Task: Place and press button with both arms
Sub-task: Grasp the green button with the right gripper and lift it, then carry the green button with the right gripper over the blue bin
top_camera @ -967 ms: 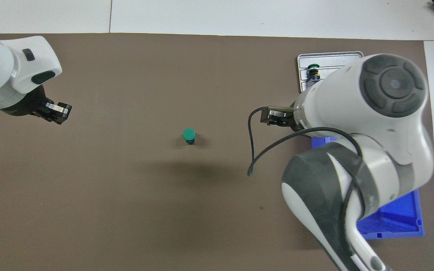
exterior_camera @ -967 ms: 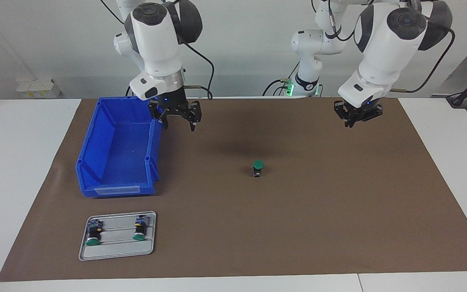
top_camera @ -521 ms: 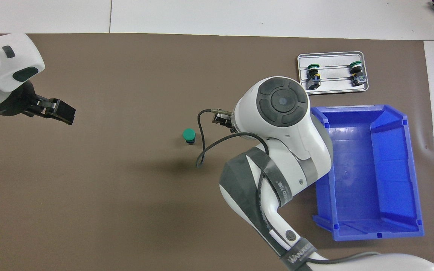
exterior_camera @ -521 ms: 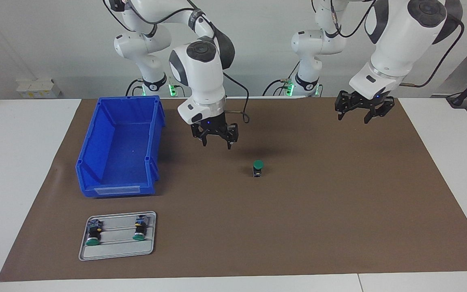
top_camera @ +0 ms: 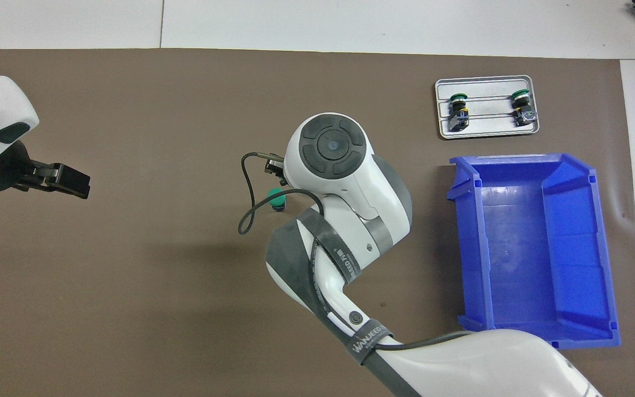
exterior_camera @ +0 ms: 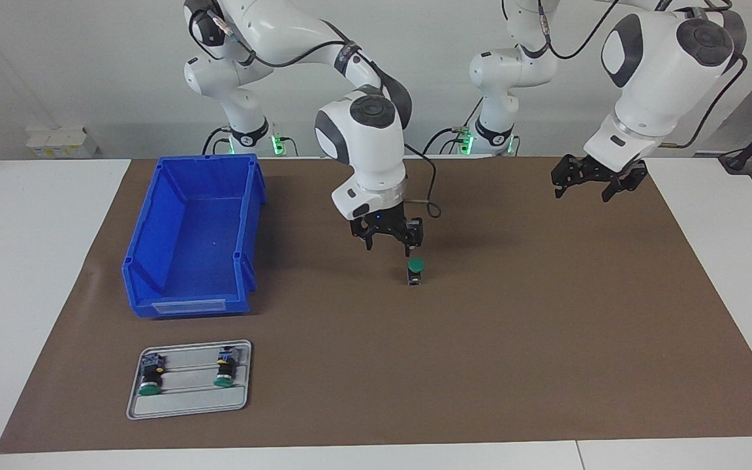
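Observation:
A button (exterior_camera: 416,269) with a green cap stands upright on the brown mat near the table's middle. In the overhead view the button (top_camera: 276,197) shows only in part, beside the right arm's wrist. My right gripper (exterior_camera: 388,248) hangs open well above the mat, close beside the button on the robots' side, touching nothing. The overhead view hides it under its own wrist. My left gripper (exterior_camera: 581,194) is open and empty, raised over the mat toward the left arm's end; the left gripper (top_camera: 72,183) also shows from above.
A blue bin (exterior_camera: 154,222) stands empty toward the right arm's end of the table; from above the bin (top_camera: 469,248) lies beside the right arm. Farther from the robots, a grey tray (exterior_camera: 187,408) holds two more green-capped buttons; the tray (top_camera: 485,80) is apart from both grippers.
My right arm swung from the bin's edge across the mat and came partway down toward the button. My left gripper opened and drifted slightly toward the left arm's end of the table.

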